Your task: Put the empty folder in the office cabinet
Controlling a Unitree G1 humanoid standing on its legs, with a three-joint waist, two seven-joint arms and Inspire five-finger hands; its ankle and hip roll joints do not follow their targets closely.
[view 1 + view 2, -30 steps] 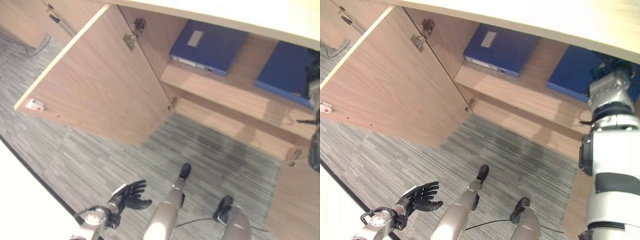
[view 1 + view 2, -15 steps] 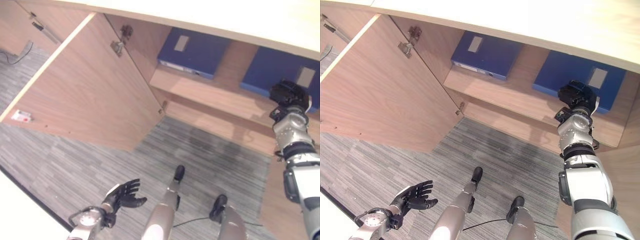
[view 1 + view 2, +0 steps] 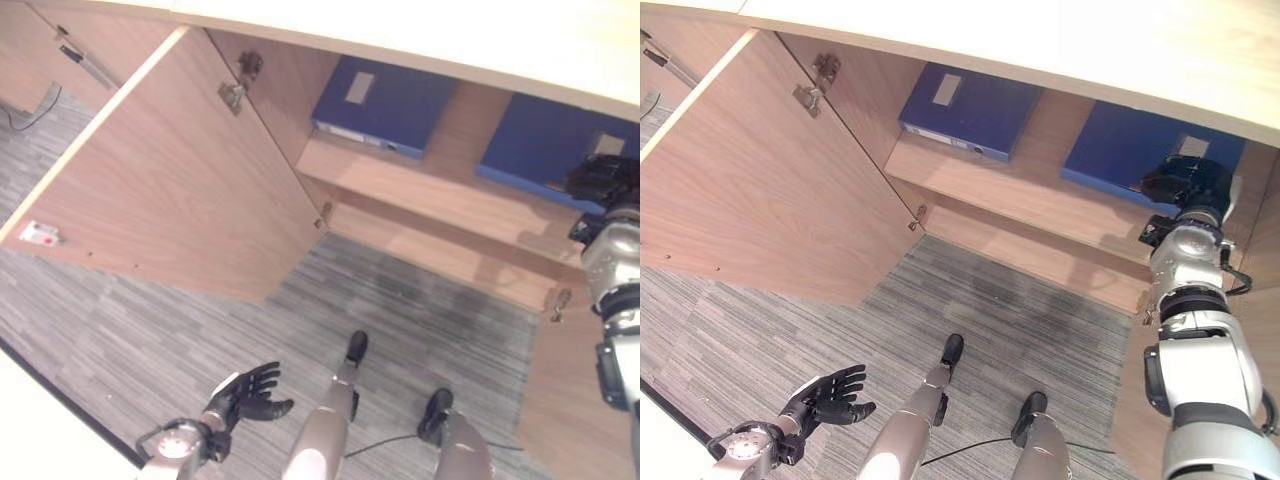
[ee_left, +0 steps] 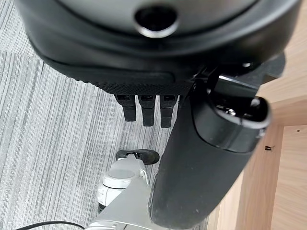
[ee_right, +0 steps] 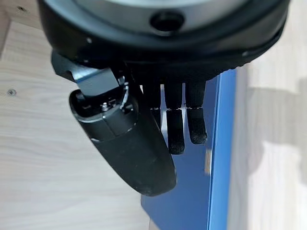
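Two flat blue cardboard folders lie shelved; the right one (image 3: 1140, 150), just beyond the right hand (image 3: 1188, 182)'s closed, empty fingers (image 5: 176, 129), looks light, stiff, best gripped by its edge.

Bright even light from above. Cabinet (image 3: 1040, 190) interior shaded; soft shadow on carpet (image 3: 420, 290) below shelf. My hand (image 5: 144, 143) close-up blurred, glare on its casing.
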